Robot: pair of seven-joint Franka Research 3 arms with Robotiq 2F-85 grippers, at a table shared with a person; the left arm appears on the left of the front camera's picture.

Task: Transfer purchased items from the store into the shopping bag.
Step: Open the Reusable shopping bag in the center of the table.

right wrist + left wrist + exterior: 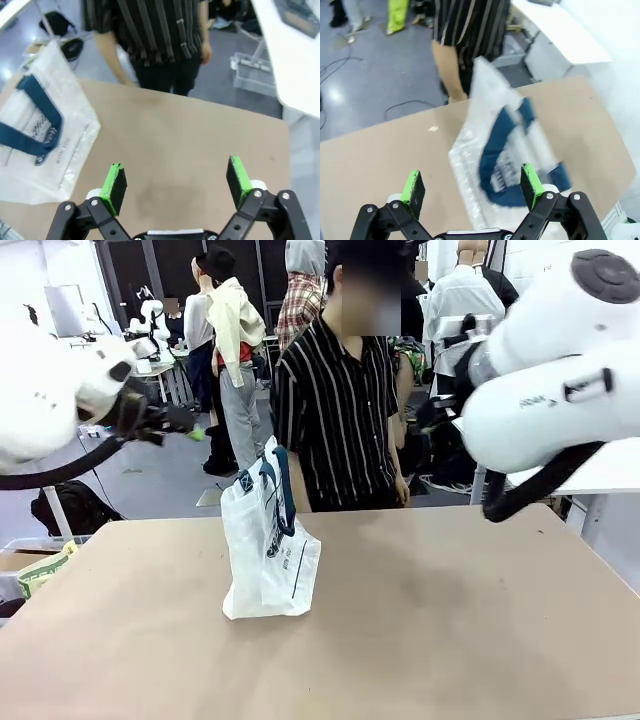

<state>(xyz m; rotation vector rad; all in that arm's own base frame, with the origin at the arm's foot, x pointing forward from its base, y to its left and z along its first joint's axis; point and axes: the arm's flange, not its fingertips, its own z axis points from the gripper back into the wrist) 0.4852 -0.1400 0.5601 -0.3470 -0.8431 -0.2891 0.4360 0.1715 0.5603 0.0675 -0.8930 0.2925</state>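
The shopping bag [268,550] stands upright on the table [450,620] near the person [335,410]; its contents cannot be made out. The left gripper [471,185] and right gripper [175,179] hover spread wide, holding nothing.

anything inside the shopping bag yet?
No item outline shows through the shopping bag; only its black print and blue handles are visible. Its walls cover the inside, so contents can't be ruled out.

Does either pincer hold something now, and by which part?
Nothing is held. The left pincer and the right pincer are both open and empty; neither touches the shopping bag on the table.
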